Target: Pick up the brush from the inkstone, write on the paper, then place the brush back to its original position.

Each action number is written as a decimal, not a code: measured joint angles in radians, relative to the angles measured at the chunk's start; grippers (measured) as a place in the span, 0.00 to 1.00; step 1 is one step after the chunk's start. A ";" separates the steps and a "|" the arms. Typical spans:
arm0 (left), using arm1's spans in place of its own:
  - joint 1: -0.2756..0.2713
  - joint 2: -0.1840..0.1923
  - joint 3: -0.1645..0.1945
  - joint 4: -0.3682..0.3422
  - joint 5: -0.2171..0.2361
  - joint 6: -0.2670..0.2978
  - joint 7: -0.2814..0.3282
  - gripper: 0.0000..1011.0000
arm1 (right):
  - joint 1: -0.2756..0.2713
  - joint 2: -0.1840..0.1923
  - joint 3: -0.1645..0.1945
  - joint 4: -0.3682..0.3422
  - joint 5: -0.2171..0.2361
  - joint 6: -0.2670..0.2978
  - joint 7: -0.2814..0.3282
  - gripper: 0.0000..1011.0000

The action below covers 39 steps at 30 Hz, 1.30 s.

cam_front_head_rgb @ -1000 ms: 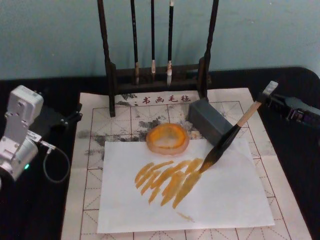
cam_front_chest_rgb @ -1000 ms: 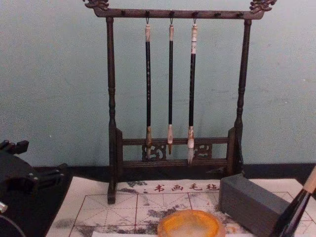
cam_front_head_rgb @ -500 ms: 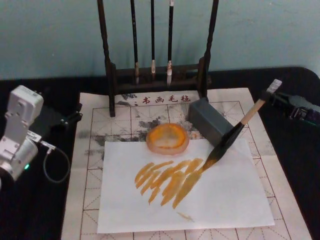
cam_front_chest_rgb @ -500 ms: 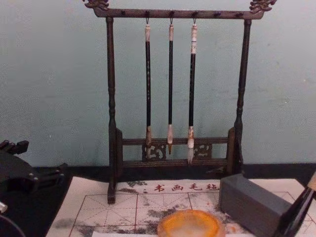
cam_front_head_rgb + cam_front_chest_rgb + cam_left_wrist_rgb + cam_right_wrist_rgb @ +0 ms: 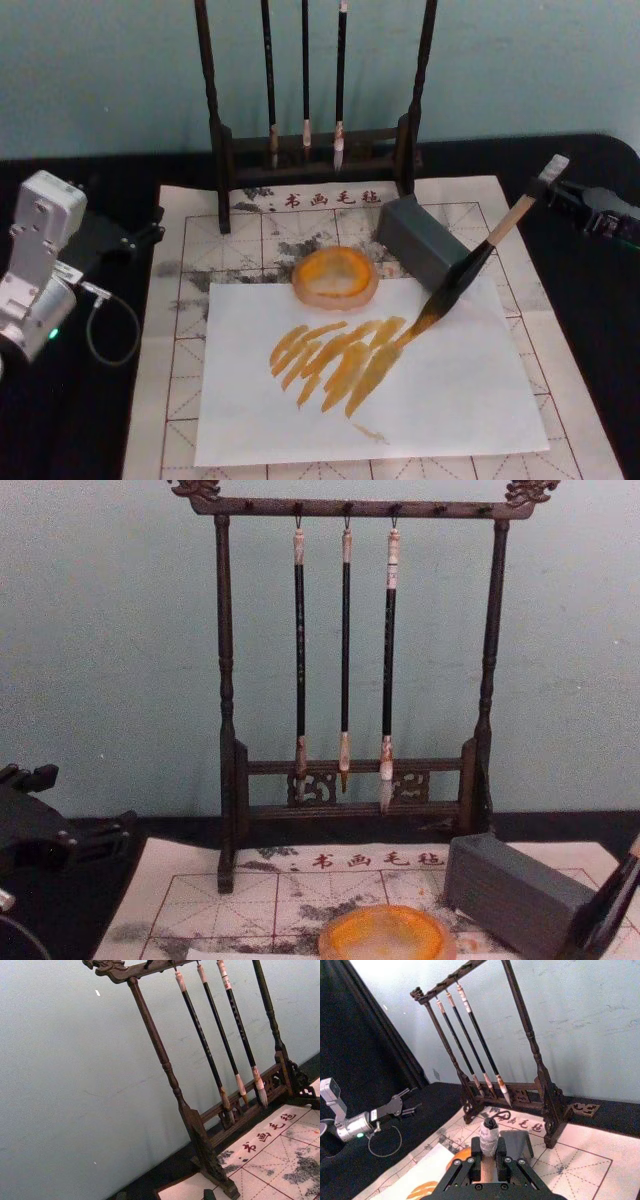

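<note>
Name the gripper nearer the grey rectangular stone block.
Right. The right gripper, holding the large pale-handled brush, is just right of the block; the left gripper sits far left.

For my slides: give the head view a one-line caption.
Right gripper holds the brush slanted, tip at the orange strokes on the paper; left gripper parked far left.

My left arm (image 5: 38,262) is a boxy silver-white housing with a green light (image 5: 52,333) and looped grey cable (image 5: 112,328); my right gripper (image 5: 488,1154) is black, screw-studded.
</note>
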 joint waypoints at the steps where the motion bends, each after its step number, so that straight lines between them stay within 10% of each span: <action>1: 0.000 0.000 0.000 0.000 0.000 0.000 0.000 0.99 | 0.000 0.000 0.001 0.000 0.000 0.000 0.000 0.19; 39: 0.000 0.000 0.000 0.000 0.000 0.000 0.000 0.99 | -0.004 -0.024 0.013 -0.014 0.091 0.032 0.021 0.19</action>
